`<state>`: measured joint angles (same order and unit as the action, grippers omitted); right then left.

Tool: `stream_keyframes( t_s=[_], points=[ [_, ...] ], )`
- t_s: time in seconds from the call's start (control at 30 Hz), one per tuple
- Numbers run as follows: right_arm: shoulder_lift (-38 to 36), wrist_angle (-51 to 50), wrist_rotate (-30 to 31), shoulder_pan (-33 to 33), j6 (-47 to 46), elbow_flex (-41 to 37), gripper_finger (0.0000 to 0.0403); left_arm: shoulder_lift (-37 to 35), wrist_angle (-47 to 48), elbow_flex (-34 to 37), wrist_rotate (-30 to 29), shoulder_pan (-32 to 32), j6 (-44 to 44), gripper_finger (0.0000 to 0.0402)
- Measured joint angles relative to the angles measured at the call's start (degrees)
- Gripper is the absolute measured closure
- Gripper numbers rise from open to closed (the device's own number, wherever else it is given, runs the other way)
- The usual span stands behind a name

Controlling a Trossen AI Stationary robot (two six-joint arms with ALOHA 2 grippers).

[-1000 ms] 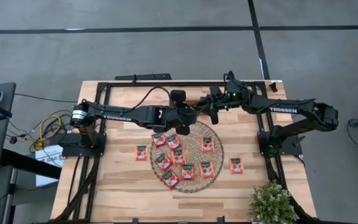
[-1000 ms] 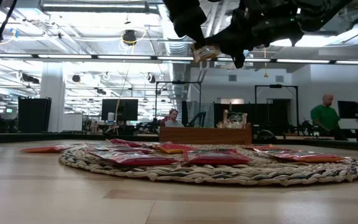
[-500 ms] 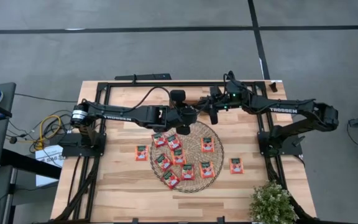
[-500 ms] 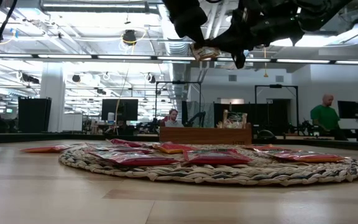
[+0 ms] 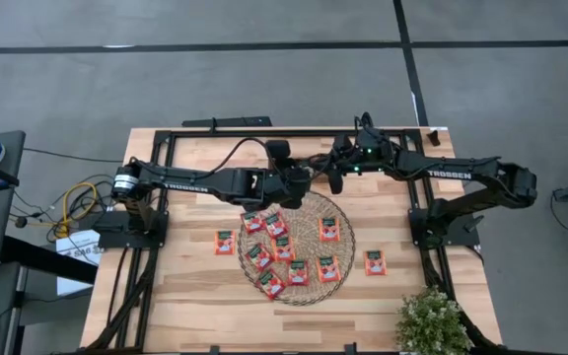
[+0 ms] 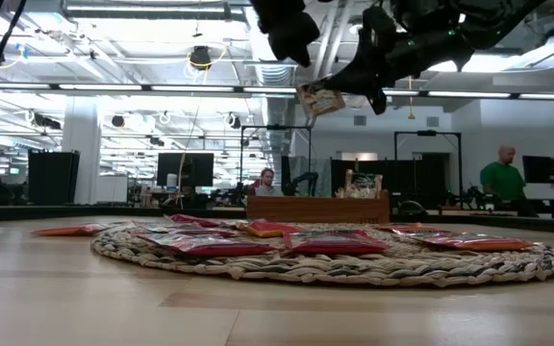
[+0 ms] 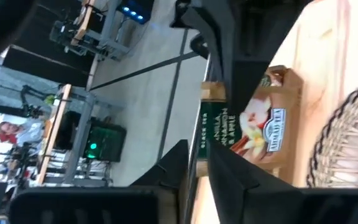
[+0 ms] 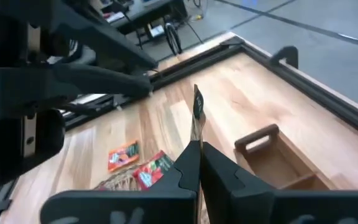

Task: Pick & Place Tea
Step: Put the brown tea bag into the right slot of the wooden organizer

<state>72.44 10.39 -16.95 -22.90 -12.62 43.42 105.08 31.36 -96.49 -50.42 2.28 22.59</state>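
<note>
A pale tan tea sachet [image 7: 257, 118] with a green strip hangs in the air above the far edge of the round woven mat [image 5: 297, 247]. My right gripper [image 8: 197, 149] is shut on it. My left gripper [image 7: 199, 158] stands open just beside the sachet, on the side toward the table's left, and I see no touch in the low view. Several red-orange sachets [image 5: 282, 247] lie flat on the mat. One more [image 5: 225, 242] lies on the table left of the mat and another [image 5: 375, 262] right of it. My right gripper pinches the sachet between its two fingers by one edge [image 8: 196, 138]. The fingers come from the table's right, nearly level and slanting a little down. The sachet [image 6: 321, 99] hangs tilted, past the fingertips, clear of the mat and the table.
A brown wooden tray [image 8: 272, 155] sits on the table beyond the mat, near the far edge. A small potted plant [image 5: 432, 320] stands at the near right corner. Black frame rails [image 5: 166, 197] run along the table's sides. A person [image 6: 500, 181] shows in the room behind.
My left gripper has opened and let go of the sachet, and its fingers now stand off it. The sachet, held nearly level by my left gripper before, has tipped and dropped a little. It now hangs from my right gripper alone.
</note>
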Motion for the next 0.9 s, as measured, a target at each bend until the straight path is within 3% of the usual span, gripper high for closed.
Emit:
stream_keyframes(
  t_s=[0.13,0.23,0.3,0.43,0.5,0.7,0.9],
  points=[
    [0.0,-3.6,4.0,-0.3,1.1,0.0,0.0403,0.0,3.2,0.0,-5.9,0.3,-3.6,0.0311],
    [0.0,-5.9,5.0,-2.2,1.1,0.0,0.0403,-0.3,13.9,0.0,-7.6,0.5,-12.2,0.0290],
    [0.0,-7.0,5.0,-4.0,1.1,0.0,0.0403,-0.4,22.6,0.0,-3.1,0.5,-21.5,0.0280],
    [-0.1,-7.5,3.7,-7.8,2.0,0.0,0.0403,-0.5,34.8,1.0,12.1,0.2,-37.8,0.0275],
    [-0.1,-7.6,2.0,-9.4,2.0,0.0,0.0403,-0.7,35.8,3.5,15.2,0.2,-42.0,0.0278],
    [-0.2,-7.3,1.2,-11.5,1.9,-2.2,0.0403,-2.6,34.5,12.7,15.7,1.3,-50.1,0.0284],
    [-0.8,3.0,1.4,-11.8,-3.1,-10.5,0.0403,-3.7,32.7,19.9,16.3,3.3,-55.1,0.0284]
  ],
)
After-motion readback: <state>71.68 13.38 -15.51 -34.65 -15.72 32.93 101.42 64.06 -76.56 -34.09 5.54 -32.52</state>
